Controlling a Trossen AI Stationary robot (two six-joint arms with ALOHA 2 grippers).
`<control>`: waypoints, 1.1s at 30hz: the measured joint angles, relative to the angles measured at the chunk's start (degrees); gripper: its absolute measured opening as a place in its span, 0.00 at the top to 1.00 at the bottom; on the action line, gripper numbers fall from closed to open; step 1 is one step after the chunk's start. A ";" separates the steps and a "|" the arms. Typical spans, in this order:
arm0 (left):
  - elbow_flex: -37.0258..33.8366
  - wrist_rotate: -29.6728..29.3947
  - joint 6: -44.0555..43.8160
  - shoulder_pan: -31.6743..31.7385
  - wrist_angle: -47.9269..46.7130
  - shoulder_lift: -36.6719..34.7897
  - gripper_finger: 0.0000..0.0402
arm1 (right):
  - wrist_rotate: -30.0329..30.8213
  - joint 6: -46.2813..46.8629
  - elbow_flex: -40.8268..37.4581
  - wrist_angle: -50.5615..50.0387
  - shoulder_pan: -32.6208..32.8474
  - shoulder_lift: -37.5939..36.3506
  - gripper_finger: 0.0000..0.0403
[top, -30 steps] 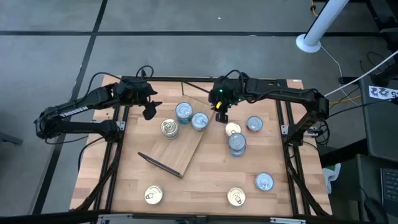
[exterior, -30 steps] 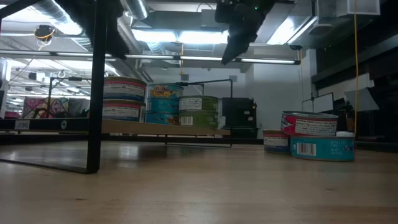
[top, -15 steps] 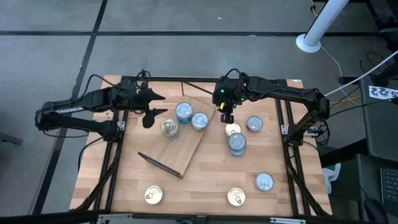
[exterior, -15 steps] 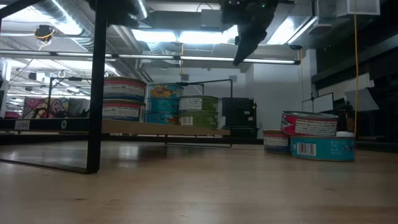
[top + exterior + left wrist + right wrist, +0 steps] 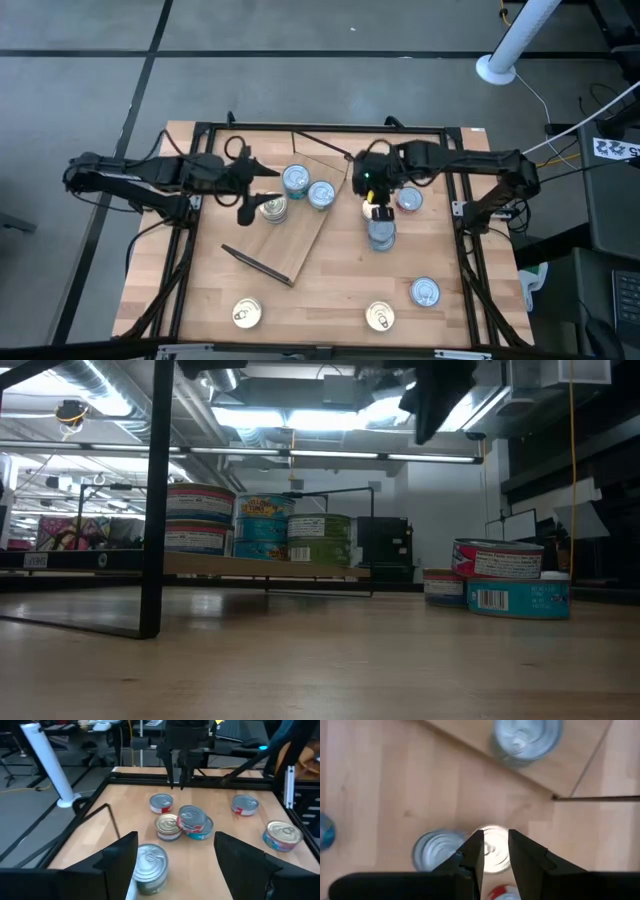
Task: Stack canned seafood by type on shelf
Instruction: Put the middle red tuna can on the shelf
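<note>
The shelf (image 5: 290, 240) is a light plywood board with dark frame bars, lying slanted on the slatted table. Three stacks of tins stand on it: two silver-topped (image 5: 296, 180) (image 5: 321, 194) and a pale one (image 5: 272, 207). On the table stand a gold-lidded tin (image 5: 371, 208), a red-labelled tin (image 5: 408, 199) and a two-tin stack (image 5: 381, 231) (image 5: 497, 560). My right gripper (image 5: 378, 207) (image 5: 495, 851) hangs pointing down above the gold tin (image 5: 492, 851), fingers a narrow gap apart, touching nothing. My left gripper (image 5: 254, 190) (image 5: 175, 840) is open, level, beside the pale stack (image 5: 150, 862).
Three more tins stand near the table's near edge: a silver-topped one (image 5: 425, 292) and two gold-lidded ones (image 5: 379, 316) (image 5: 245, 313). A dark frame post (image 5: 155, 500) stands close to the low camera. Dark rails run along the table's edges (image 5: 455, 190).
My right gripper has moved toward the table's right and near edges, from beside the shelf's far corner to above the gold tin next to the stack. My left gripper has reached toward the right, closer to the tins on the shelf. No tin has moved.
</note>
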 joint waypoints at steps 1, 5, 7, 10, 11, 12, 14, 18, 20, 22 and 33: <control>-0.01 -0.03 0.02 -0.43 0.78 0.86 0.36 | 0.31 0.11 0.00 -1.33 0.86 -0.06 0.78; -0.01 -0.07 0.06 -1.47 4.18 4.01 0.36 | 3.45 0.35 -0.02 -6.01 4.59 -0.44 0.78; -0.01 -0.10 0.23 -1.93 5.60 5.40 0.36 | 4.71 1.41 -0.04 -8.01 6.23 -0.99 0.78; -0.01 -0.09 0.26 -2.43 6.98 6.47 0.36 | 4.98 3.55 -0.07 -10.43 8.20 -2.92 0.78; -0.01 -0.08 0.26 -2.56 6.67 6.51 0.36 | 4.99 4.02 -0.10 -10.56 8.80 -3.91 0.78; -0.01 -0.10 0.22 -2.66 6.44 6.51 0.36 | 4.99 4.59 -0.49 -10.24 9.27 -5.11 0.78; -0.01 -0.10 0.02 -2.78 6.74 6.44 0.36 | 4.47 5.13 -2.35 -9.33 9.82 -8.33 0.78; -0.01 -0.10 0.00 -2.75 6.74 6.03 0.36 | 3.75 7.77 -10.61 -2.67 9.76 -16.95 0.78; -0.01 -0.09 0.00 -2.75 6.67 6.05 0.36 | 3.92 9.13 -16.47 2.46 9.73 -22.26 0.78; -0.01 -0.10 0.00 -2.75 6.59 6.05 0.36 | 3.92 10.45 -22.34 7.75 9.75 -27.39 0.78; -0.01 -0.08 -0.05 -2.67 6.57 6.08 0.36 | 7.62 20.13 -41.78 25.37 9.73 -38.56 0.78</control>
